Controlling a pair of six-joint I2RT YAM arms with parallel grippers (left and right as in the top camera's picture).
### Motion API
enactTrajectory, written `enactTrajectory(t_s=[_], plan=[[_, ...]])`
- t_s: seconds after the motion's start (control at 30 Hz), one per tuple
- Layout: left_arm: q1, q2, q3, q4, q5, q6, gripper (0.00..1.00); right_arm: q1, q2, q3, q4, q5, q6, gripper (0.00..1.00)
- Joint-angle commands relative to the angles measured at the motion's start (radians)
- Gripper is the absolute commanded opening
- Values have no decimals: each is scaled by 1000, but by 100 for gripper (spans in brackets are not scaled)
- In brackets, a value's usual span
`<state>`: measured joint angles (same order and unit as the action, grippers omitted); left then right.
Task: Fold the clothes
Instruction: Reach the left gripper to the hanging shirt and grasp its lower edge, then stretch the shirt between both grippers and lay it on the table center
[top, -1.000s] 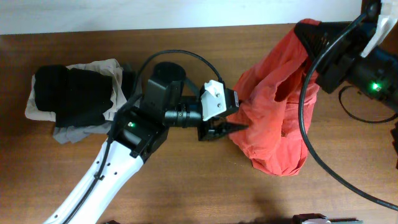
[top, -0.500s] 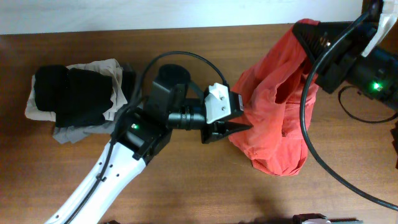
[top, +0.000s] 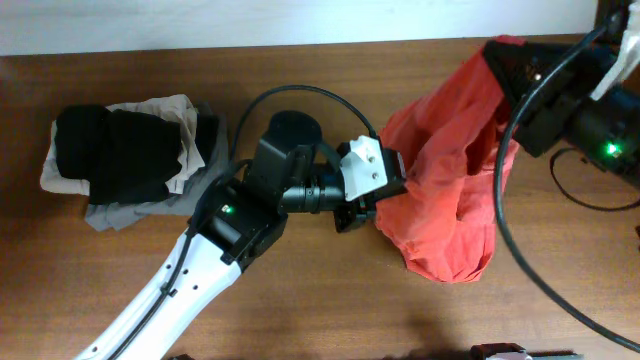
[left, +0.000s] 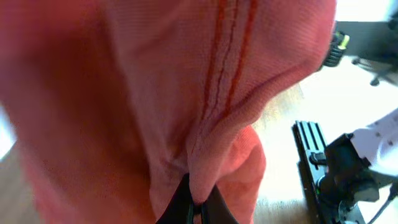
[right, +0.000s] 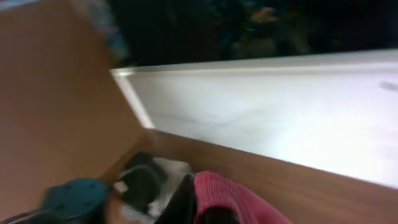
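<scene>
The clothes, a red-orange T-shirt (top: 450, 190), hang bunched at the right of the table with the lower end resting on the wood. My left gripper (top: 372, 208) is at the shirt's left edge. In the left wrist view its dark fingertips (left: 198, 200) are shut on a fold of the red fabric (left: 205, 93), which fills most of that view. My right gripper (top: 500, 55) holds the shirt's top raised near the back edge. The right wrist view shows a red fabric edge (right: 227, 190) pinched between the shut jaws of the right gripper (right: 202, 208).
A pile of folded black, beige and grey garments (top: 120, 150) lies at the table's left. Black cables (top: 500, 220) loop over the right side beside the shirt. A white wall (top: 250, 20) borders the table's back edge. Black equipment (left: 339, 174) stands off the table's front.
My left gripper slid right to the shirt's left edge and closed on a fold of it. The right arm and the shirt's top shifted slightly right.
</scene>
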<state>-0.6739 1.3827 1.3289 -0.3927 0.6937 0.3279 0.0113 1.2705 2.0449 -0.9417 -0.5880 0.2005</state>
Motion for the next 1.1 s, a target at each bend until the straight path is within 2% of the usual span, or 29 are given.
enactTrajectory(t_s=[0.0,0.1,0.23,0.33,0.5,0.67,0.87,1.07], plan=[[1,-78,89,-41,-76,-97,0,6,-1,14,-21,325,-23,4],[0,-146,158,-127,-180,-117,1,6,23,14,-43,481,-72,4],[0,-217,241,-244,-361,-184,1,6,61,14,-50,505,-96,5],[0,-243,275,-298,-415,-226,0,6,97,14,-53,525,-96,8],[0,-255,285,-335,-441,-230,1,6,154,14,-83,525,-96,8],[0,-257,289,-343,-542,-230,0,6,207,14,-133,597,-96,5],[0,-259,318,-347,-507,-253,1,6,230,16,-151,846,-96,4],[-21,-250,336,-319,-354,-257,1,6,169,107,-147,1183,-97,4]])
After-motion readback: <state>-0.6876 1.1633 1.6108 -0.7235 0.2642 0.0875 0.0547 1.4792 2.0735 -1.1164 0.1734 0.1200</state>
